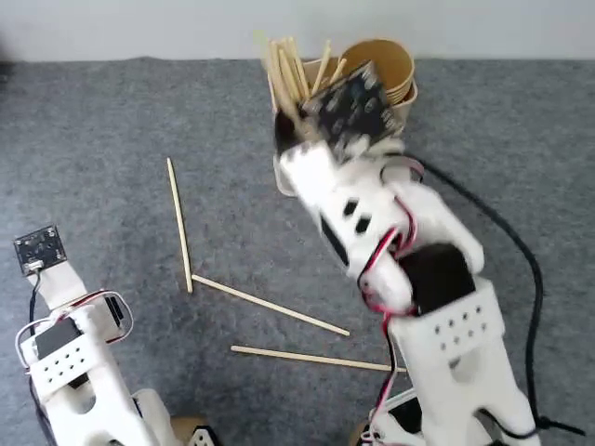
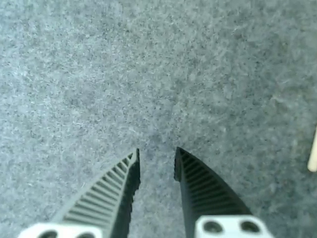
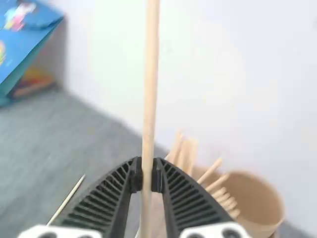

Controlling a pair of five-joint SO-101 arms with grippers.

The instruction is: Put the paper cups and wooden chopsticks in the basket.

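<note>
**A:** Why is your right arm up at the far edge of the table [image 1: 112, 121]?

**B:** My right fingers [image 3: 137, 173] are clamped on one chopstick [image 3: 150, 74]. I hold it upright so it can go in end-first among those that stand in the basket [image 1: 278, 172] (my own arm hides most of that basket from above).

**A:** What is in there?

**B:** A standing bundle [image 1: 296, 67] of chopsticks, fanned out at the top. Just beside it are the paper cups [image 1: 386, 58], nested in a stack with their mouths up. I cannot tell whether the cups sit inside the basket or only against it.

**A:** And your left?

**B:** My left fingers [image 2: 135, 163] are a little apart with nothing between them. They hang low over bare grey table at the near corner, I judge so that they are out of the way.

**A:** What remains?

**B:** Three loose chopsticks [image 1: 270, 305] lie flat on the table between my arms, two of them nearly meeting at one end. So I judge the job partway done.
</note>
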